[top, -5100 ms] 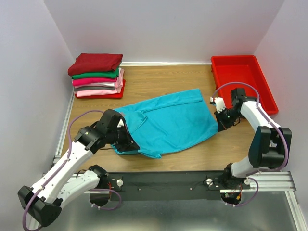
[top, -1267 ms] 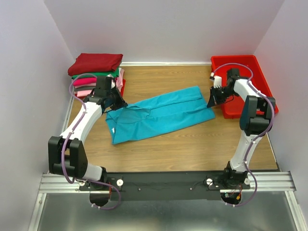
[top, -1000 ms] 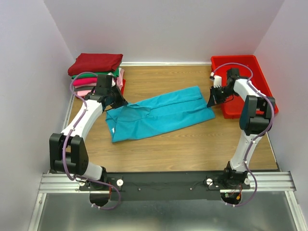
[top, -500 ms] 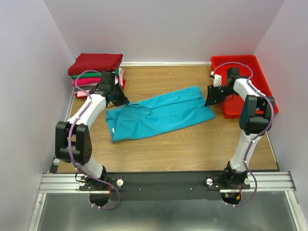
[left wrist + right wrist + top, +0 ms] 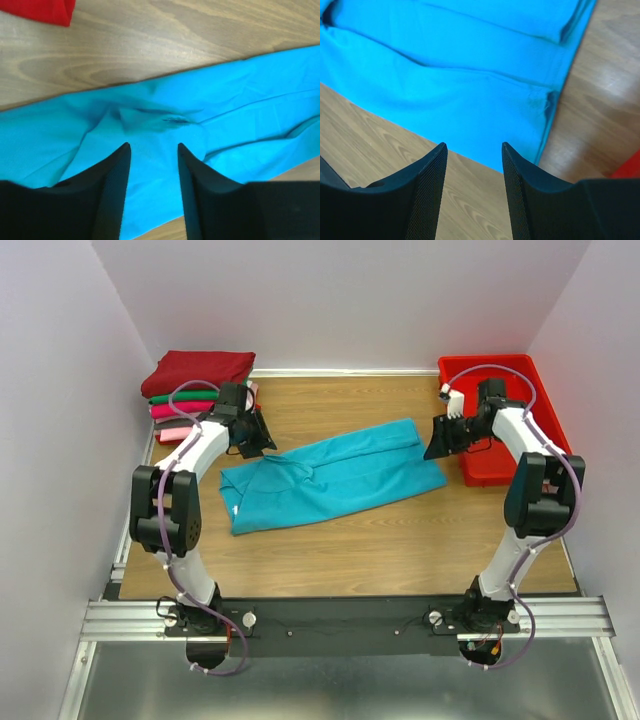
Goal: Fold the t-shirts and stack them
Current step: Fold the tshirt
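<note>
The teal t-shirt (image 5: 335, 473) lies on the table as a long band folded lengthwise, running from front left to back right. Several folded t-shirts sit in a stack (image 5: 200, 380) at the back left, dark red on top. My left gripper (image 5: 264, 438) hovers open just above the teal shirt's back left edge, between shirt and stack. In the left wrist view the left gripper (image 5: 154, 150) has teal cloth (image 5: 210, 100) below it. My right gripper (image 5: 433, 446) stands open over the shirt's right end; in the right wrist view the right gripper (image 5: 474, 147) holds nothing.
A red plastic bin (image 5: 505, 405) stands at the back right, close behind the right arm; its corner (image 5: 631, 167) shows in the right wrist view. A red corner of the stack (image 5: 40, 10) shows in the left wrist view. Walls close in on three sides.
Both grippers have opened and let go of the teal shirt, the right first, then the left. The left wrist has swung back toward the stack. The shirt lies still.
</note>
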Controlling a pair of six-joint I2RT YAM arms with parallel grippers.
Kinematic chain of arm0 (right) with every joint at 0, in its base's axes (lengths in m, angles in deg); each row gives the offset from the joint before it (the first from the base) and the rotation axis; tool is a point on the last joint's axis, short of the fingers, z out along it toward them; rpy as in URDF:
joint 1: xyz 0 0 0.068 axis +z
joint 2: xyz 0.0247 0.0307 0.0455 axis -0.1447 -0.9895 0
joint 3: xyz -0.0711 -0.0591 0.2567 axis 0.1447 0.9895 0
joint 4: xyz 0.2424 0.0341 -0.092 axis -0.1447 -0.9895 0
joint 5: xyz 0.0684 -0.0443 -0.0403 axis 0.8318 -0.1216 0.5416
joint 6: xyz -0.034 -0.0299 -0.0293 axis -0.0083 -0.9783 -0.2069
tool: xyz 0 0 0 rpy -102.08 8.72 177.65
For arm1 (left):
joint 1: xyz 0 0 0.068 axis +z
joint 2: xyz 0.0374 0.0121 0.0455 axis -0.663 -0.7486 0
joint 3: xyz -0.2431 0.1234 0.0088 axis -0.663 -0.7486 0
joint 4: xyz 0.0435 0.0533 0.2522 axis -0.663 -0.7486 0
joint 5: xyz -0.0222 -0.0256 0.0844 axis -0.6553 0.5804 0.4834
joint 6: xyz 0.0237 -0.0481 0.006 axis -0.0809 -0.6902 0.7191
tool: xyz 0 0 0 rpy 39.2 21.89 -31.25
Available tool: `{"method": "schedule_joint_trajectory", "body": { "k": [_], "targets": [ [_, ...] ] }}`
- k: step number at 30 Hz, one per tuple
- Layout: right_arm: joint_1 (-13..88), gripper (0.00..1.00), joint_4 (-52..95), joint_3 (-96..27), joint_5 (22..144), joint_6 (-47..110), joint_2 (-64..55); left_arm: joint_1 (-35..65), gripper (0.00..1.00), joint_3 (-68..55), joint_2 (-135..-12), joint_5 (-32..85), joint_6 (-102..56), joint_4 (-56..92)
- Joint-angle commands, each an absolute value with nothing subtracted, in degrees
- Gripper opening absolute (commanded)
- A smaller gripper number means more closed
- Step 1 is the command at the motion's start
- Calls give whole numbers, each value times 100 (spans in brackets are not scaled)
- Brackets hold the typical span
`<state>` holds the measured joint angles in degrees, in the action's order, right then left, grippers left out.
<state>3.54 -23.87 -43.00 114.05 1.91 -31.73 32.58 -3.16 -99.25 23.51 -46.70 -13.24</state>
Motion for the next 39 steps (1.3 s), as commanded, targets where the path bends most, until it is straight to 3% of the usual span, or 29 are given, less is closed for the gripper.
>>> {"method": "schedule_joint_trajectory", "body": {
  "k": [1, 5, 9, 13, 17, 23, 27, 33, 39],
  "targets": [
    [375, 55, -2346, -3971, 11749, -8, -2917, 3318, 61, 102, -10022, 2283, -4152, -1508],
    [384, 55, -2364, -3716, 11890, -341, -2636, 3318, 66, -203, -9119, 2046, -3721, -1018],
    [410, 59, -2512, -3364, 12268, -1246, -2303, 3318, 75, -1204, -7102, 2562, -3947, -594],
    [822, 66, -2882, -2838, 12549, -2748, -1855, 3388, 96, -2996, -5524, 2196, -5212, -286],
    [1604, 72, -2883, -2196, 12524, -3883, -1275, 3406, 95, -4281, -4802, 2244, -5681, -837],
    [1939, 72, -2724, -2318, 12804, -3315, -1545, 3432, 82, -4214, -4913, 3880, -5698, -1506],
    [1930, 72, -2663, -2222, 12831, -3226, -1502, 3432, 82, -4178, -5528, 4575, -6435, -2139],
    [1930, 72, -2610, -2098, 12787, -3182, -1458, 3432, 81, -4353, -5671, 4330, -6358, -1632],
    [1930, 72, -2610, -2072, 12743, -3164, -1484, 3432, 66, -4160, -6312, 3988, -5814, -1315]
  ]
}}
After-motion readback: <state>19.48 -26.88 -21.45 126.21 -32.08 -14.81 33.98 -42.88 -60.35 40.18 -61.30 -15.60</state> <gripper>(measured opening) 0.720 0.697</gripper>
